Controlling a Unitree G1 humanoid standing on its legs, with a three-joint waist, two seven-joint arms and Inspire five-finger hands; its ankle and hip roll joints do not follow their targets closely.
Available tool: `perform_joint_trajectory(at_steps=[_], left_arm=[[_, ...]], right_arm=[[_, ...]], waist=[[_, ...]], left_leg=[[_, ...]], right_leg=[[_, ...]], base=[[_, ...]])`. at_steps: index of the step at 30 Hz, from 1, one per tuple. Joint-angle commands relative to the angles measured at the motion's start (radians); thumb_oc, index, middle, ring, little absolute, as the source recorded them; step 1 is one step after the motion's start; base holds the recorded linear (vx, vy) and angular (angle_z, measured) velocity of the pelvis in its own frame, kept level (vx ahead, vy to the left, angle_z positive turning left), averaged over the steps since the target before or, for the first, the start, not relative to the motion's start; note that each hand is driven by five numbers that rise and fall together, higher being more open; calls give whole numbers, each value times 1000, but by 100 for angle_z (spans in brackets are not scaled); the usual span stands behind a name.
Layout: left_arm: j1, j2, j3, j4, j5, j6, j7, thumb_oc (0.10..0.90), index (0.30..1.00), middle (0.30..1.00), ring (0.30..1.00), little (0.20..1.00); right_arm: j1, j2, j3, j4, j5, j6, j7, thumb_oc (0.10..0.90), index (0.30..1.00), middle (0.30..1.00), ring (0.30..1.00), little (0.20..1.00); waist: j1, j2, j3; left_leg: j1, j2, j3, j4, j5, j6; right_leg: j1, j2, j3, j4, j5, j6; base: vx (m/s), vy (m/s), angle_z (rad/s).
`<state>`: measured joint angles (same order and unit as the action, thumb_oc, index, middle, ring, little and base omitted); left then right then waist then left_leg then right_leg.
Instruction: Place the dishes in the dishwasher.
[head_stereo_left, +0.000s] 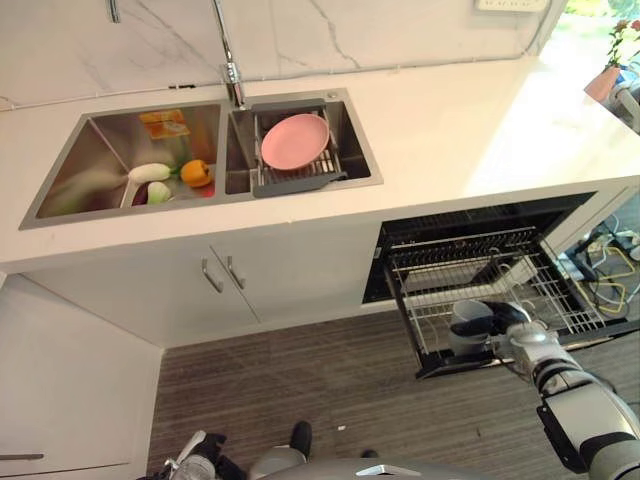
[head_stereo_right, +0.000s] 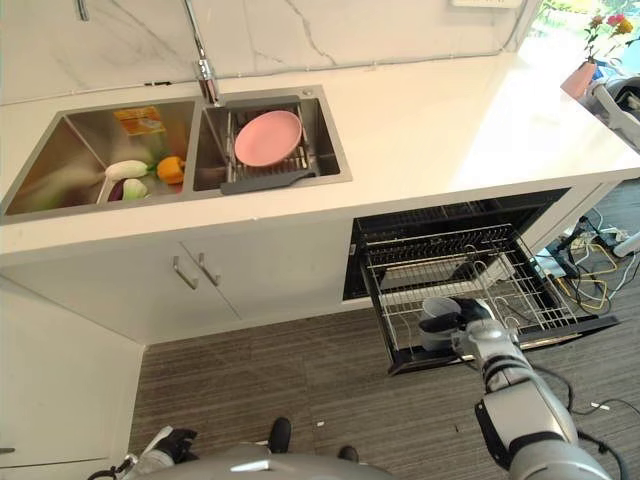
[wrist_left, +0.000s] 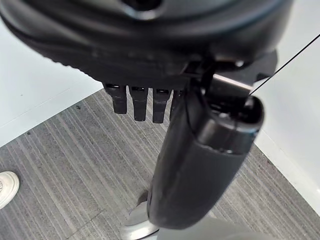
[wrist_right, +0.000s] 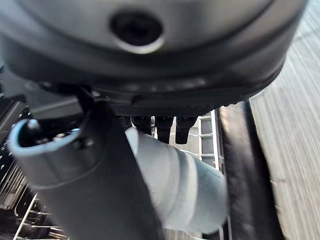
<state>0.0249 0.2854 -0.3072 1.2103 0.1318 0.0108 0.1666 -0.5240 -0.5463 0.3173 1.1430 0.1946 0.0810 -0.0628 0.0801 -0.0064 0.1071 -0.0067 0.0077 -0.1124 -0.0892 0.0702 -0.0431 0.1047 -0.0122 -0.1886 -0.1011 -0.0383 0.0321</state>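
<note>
Meanwhile, left of the rack (head_stereo_left: 560, 300), the left hand (wrist_left: 145, 102) hung idle over the floor (wrist_left: 60, 165) with straight fingers, and a pink plate (head_stereo_left: 295, 140) waited in the sink (head_stereo_left: 350, 130) above and left of the rack. At the rack's front left corner the right hand (head_stereo_right: 470, 312) was open round a grey cup (head_stereo_right: 437, 318), thumb outside the wall. Ideally it should be seated between the wires, steady, before the hand withdraws.

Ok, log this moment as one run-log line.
right hand: open round grey cup, over dishwasher rack | left hand: idle, open, low by floor | pink plate: in sink drainer
</note>
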Motion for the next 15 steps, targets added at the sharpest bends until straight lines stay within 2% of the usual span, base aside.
perform_joint_trajectory(at_steps=[1,2,10,15], left_arm=[[-51,50,9,31,38,-6,20,800,900,900,900,900],[-53,50,4,36,40,-5,18,800,900,900,900,900],[-52,35,12,49,29,2,28,800,900,900,900,900],[-48,29,20,53,21,6,35,800,900,900,900,900]], right_arm=[[-24,-30,-30,-61,4,-96,-30,800,900,900,900,900],[-56,-57,-5,-87,-16,-93,-30,800,900,900,900,900],[-67,-40,10,-107,1,-100,-27,800,900,900,900,900],[-51,-42,-22,-123,18,-104,-52,800,900,900,900,900]], waist=[[42,-99,19],[43,-101,15],[54,-107,11],[60,-109,8]], left_leg=[[19,-17,55,2,-56,-52],[19,-18,53,2,-56,-53],[24,-23,46,2,-59,-51],[28,-27,39,2,-61,-49]], right_leg=[[39,-77,2,14,-36,74],[41,-78,-3,14,-37,75],[51,-83,-15,14,-36,77],[59,-88,-25,14,-35,79]], base=[[6,22,4],[16,11,5],[2,9,5],[5,10,3]])
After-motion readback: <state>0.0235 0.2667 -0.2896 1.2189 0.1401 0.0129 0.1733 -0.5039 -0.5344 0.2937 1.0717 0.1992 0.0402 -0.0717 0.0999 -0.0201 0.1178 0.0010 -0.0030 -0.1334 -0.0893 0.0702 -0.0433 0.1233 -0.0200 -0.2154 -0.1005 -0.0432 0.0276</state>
